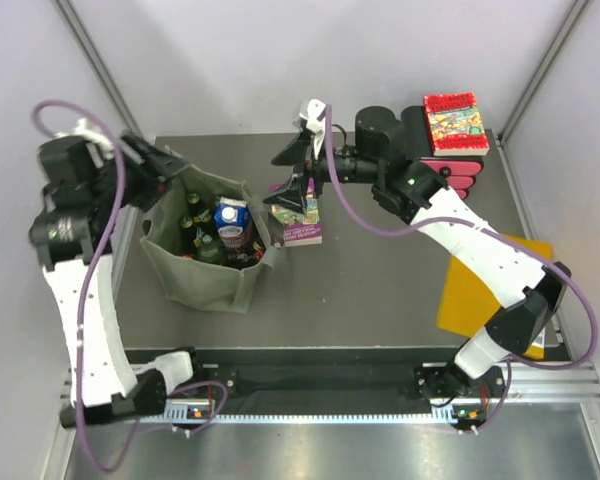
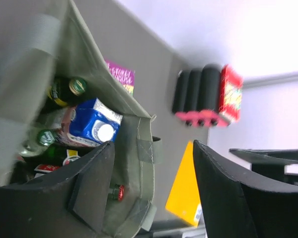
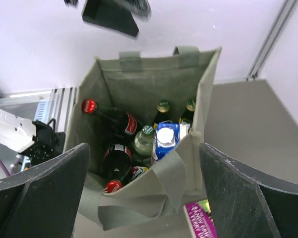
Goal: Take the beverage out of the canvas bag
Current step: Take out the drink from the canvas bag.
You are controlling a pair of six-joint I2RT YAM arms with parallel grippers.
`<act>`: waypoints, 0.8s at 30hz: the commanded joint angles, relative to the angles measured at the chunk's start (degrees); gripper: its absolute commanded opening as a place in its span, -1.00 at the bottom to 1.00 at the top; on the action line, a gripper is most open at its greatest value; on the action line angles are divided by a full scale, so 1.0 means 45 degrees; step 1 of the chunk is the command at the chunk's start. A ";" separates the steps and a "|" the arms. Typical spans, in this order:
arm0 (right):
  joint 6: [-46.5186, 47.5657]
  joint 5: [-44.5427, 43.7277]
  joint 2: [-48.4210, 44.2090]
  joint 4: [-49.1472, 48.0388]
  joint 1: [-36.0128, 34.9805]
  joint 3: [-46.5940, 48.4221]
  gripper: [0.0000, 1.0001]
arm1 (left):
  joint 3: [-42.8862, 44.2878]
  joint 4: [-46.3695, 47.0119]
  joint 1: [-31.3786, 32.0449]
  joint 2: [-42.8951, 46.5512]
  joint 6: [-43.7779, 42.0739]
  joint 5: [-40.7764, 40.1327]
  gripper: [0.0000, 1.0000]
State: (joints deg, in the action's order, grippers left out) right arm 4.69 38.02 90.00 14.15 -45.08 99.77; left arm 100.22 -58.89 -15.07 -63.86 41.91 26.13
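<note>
Found bag (image 1: pixel 205 275) standing mouth-up on worktop (image 1: pixel 380 290), left half, close to left edge. Noted carton (image 1: pixel 233 222) inside, toward bag's right wall, long axis near vertical, cap end up, crowded by bottles (image 3: pixel 144 141): green ones neck-up, cola ones slanted. Recorded left tool (image 1: pixel 163 165) at bag's far-left rim, jaws spread, rim seen between them, contact not discernible. Recorded right tool (image 1: pixel 288 170) by book (image 1: pixel 302 225) just right of bag, jaws wide apart, empty.
</note>
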 commanded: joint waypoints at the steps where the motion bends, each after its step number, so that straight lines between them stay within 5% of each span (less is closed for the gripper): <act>1: -0.1588 0.0710 0.0137 -0.0722 0.0778 -0.0177 0.78 | 0.0811 -0.0113 0.4325 -0.1350 0.0062 -0.3160 0.40; 7: -0.2038 0.1159 0.0216 -0.1035 0.1833 -0.0352 0.82 | 0.2841 -0.3706 0.7408 -0.3814 -0.0172 -0.8064 0.48; 13: -0.1843 0.1356 0.0079 -0.1133 0.2420 -0.0958 0.97 | 0.3606 -0.5308 0.8231 -0.4716 -0.0895 -0.9534 0.53; 24: -0.0496 0.1960 -0.0175 -0.0666 0.2654 -0.1487 0.99 | 0.1148 -0.4100 0.8173 -0.2706 -0.2671 -0.8172 0.68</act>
State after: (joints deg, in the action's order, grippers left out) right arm -1.52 44.07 91.66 11.73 -33.93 92.99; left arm 108.75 -75.61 21.85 -79.81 33.56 -12.71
